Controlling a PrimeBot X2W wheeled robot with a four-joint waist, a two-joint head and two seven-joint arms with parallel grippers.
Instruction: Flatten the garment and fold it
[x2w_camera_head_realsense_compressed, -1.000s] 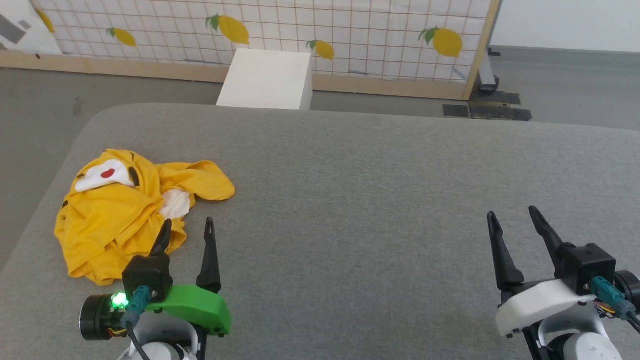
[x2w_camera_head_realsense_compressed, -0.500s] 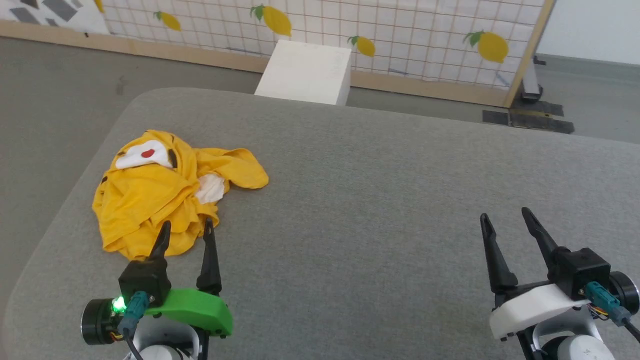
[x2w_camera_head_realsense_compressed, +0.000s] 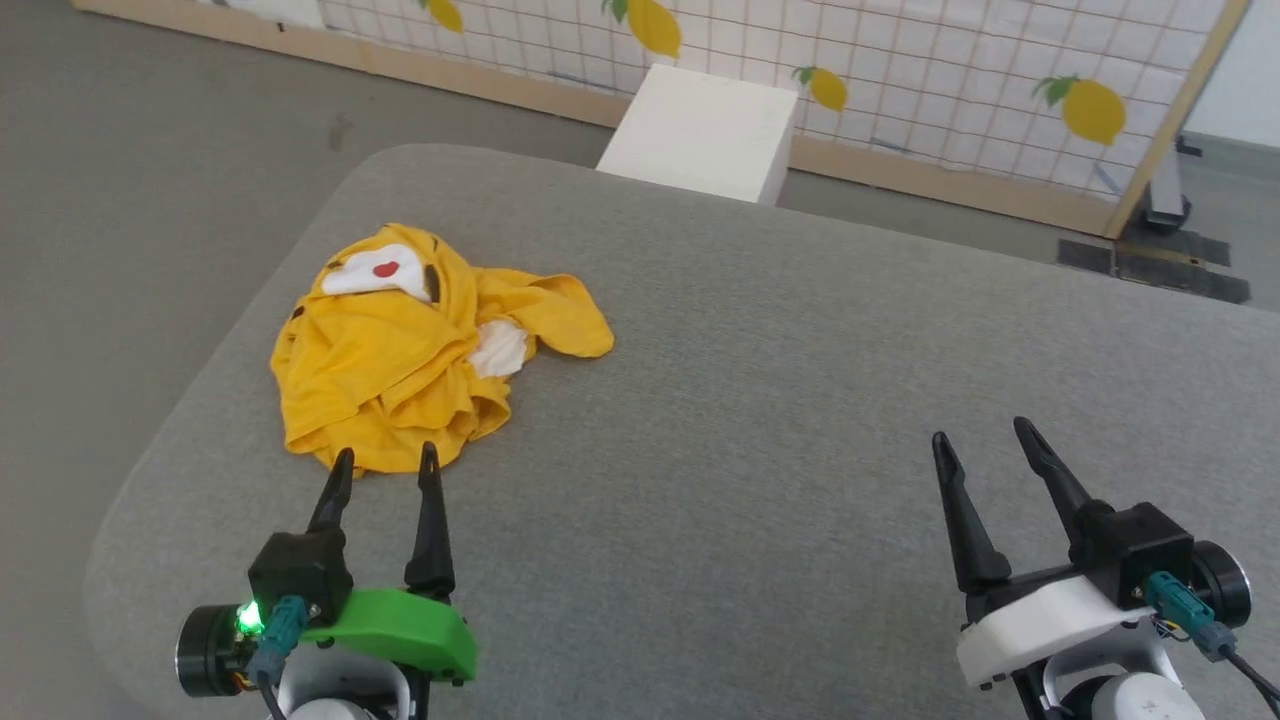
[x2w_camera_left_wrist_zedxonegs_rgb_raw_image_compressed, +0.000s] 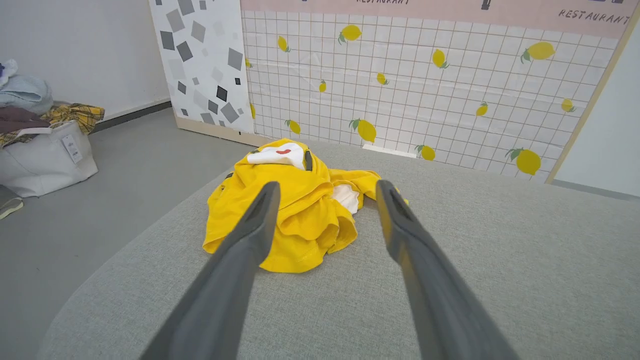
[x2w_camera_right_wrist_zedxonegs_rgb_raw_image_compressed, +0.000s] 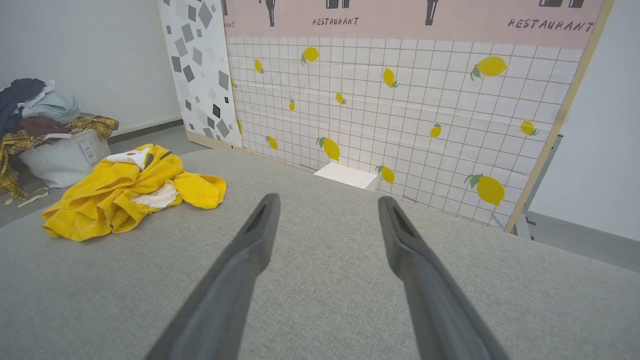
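Observation:
The garment (x2w_camera_head_realsense_compressed: 400, 365) is a bright yellow T-shirt lying crumpled in a heap on the far left part of the grey padded table (x2w_camera_head_realsense_compressed: 760, 400); white patches, a red dot and black marks show on its top. My left gripper (x2w_camera_head_realsense_compressed: 386, 457) hovers open just in front of the heap's near edge, nothing between its fingers. In the left wrist view the garment (x2w_camera_left_wrist_zedxonegs_rgb_raw_image_compressed: 295, 210) lies straight ahead beyond the fingertips. My right gripper (x2w_camera_head_realsense_compressed: 982, 432) stands open over bare table at the near right, far from the shirt. The right wrist view has the garment (x2w_camera_right_wrist_zedxonegs_rgb_raw_image_compressed: 125, 192) off to the left.
A white box (x2w_camera_head_realsense_compressed: 705, 130) stands on the floor behind the table, before a lemon-print tiled panel (x2w_camera_head_realsense_compressed: 900, 70). A white bag piled with clothes (x2w_camera_left_wrist_zedxonegs_rgb_raw_image_compressed: 40, 145) sits on the floor to the left. The table's rounded left edge (x2w_camera_head_realsense_compressed: 190, 400) runs close to the shirt.
The head camera has turned left, so the whole picture shifted right. Both grippers stay open; the left one's tips now sit at the shirt's near edge instead of overlapping it.

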